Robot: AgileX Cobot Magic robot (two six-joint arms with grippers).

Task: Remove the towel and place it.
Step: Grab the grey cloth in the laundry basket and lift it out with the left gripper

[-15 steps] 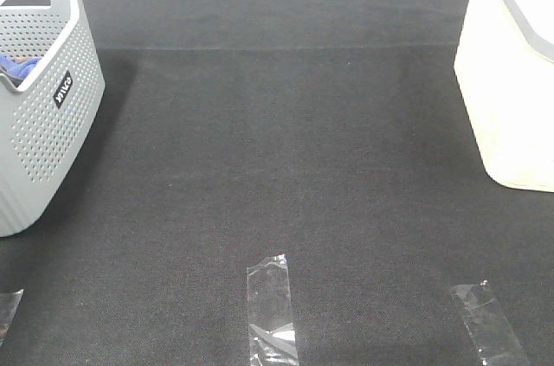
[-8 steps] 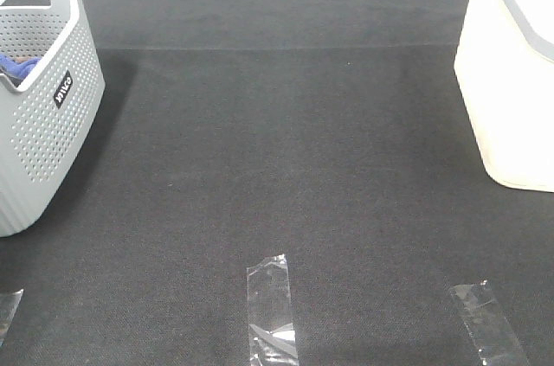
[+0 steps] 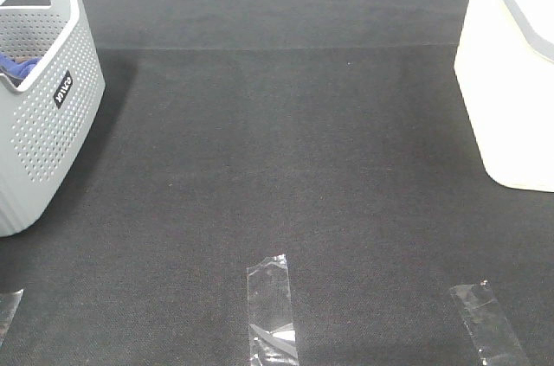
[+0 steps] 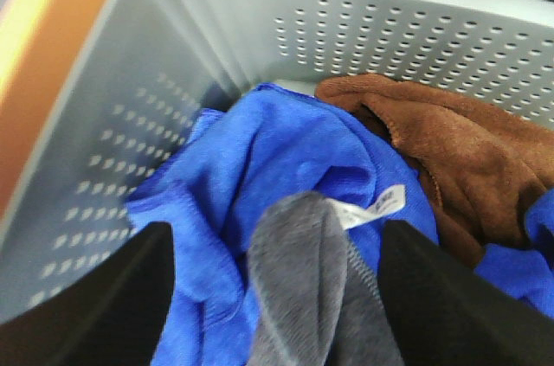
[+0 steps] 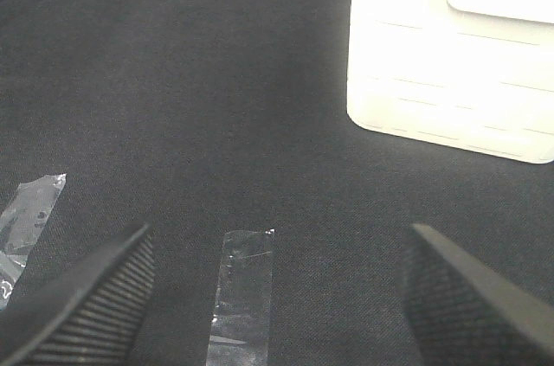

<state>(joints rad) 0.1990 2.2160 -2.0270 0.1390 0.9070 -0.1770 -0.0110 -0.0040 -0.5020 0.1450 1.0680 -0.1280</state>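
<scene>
The grey basket [image 3: 43,115], at the left edge of the high view, is holding the towel [image 4: 299,275], a blue cloth [image 4: 277,150] and a brown cloth [image 4: 450,141]. The left gripper [image 4: 277,305] is hanging spread astride the towel's raised fold. The right gripper [image 5: 277,297] is hovering spread over the mat [image 3: 286,150]. The white bin [image 3: 511,80], upper right, is hiding its contents.

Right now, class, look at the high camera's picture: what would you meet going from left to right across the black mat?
Grey basket → strip of clear tape near the middle of the front edge → white bin.
</scene>
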